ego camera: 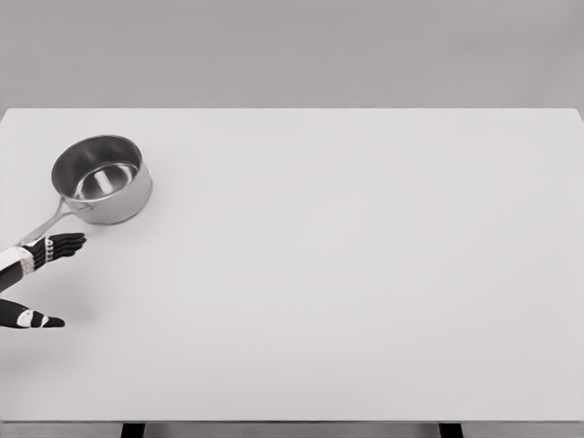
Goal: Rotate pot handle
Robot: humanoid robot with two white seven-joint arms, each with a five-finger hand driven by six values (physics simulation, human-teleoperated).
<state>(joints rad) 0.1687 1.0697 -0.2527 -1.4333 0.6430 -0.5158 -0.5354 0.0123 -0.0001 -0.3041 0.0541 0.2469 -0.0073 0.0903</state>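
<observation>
A wide white table (365, 274) filled most of the head view. On its far left part stood a steel pot (101, 179), upright and open-topped, its interior bare. The pot's thin handle (47, 224) ran from the near-left side of the body toward the near left. Just beside the handle's end, at the left edge, the left hand (53, 248) showed dark fingers (71, 242) stretched out flat and open, holding nothing, with the thumb (41, 320) set apart nearer the viewer.
</observation>
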